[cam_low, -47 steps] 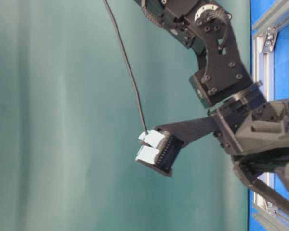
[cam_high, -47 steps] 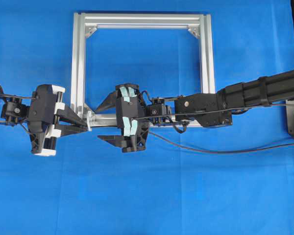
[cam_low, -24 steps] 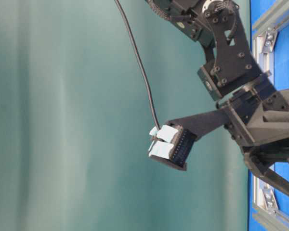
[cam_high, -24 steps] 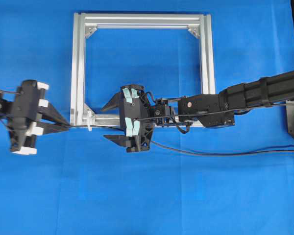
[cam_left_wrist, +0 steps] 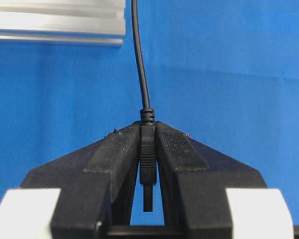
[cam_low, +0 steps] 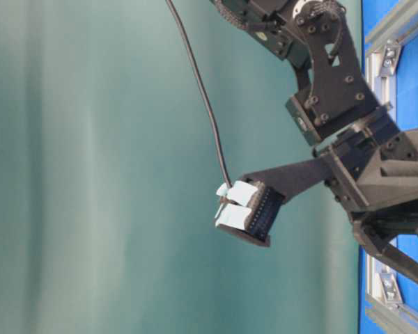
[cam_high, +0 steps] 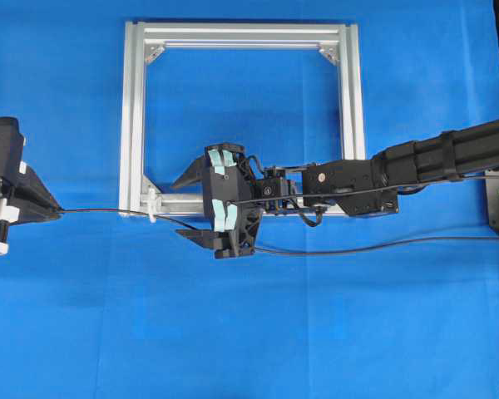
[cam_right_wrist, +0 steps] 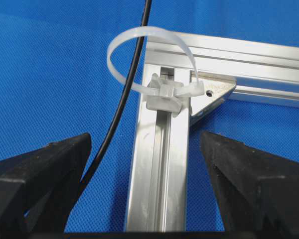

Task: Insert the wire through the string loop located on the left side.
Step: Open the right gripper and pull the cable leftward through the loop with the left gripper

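Pinches, with the black left gripper [cam_left_wrist: 147,132], the ribbed plug [cam_left_wrist: 147,159] at the end of the long thin black wire [cam_left_wrist: 139,64]. Presses both jaws together on it, short metallic tip pointing back between the fingers and cable leading straight out ahead: a grip at the very head, seemingly so the whole length can be drawn along behind it. Sits well to the left of the square silver aluminium frame [cam_right_wrist: 159,164], with the wire stretched in a nearly straight line over the blue bench [cam_high: 316,332] towards the frame's lower left corner. Meets there the small white plastic string loop [cam_right_wrist: 162,94], fastened on the corner and arching upward. Appears, in the right wrist view, to run inside that arch, so probably threaded already, with only slack left to pull through. Spreads the jaws of the black right gripper [cam_right_wrist: 144,142] wide to either side of the bottom rail, just right of the loop, clamped on nothing. Passes the wire beside one of its fingers, apparently free to slide. Trails onward in a loose curve under the right arm, spare length for feeding.
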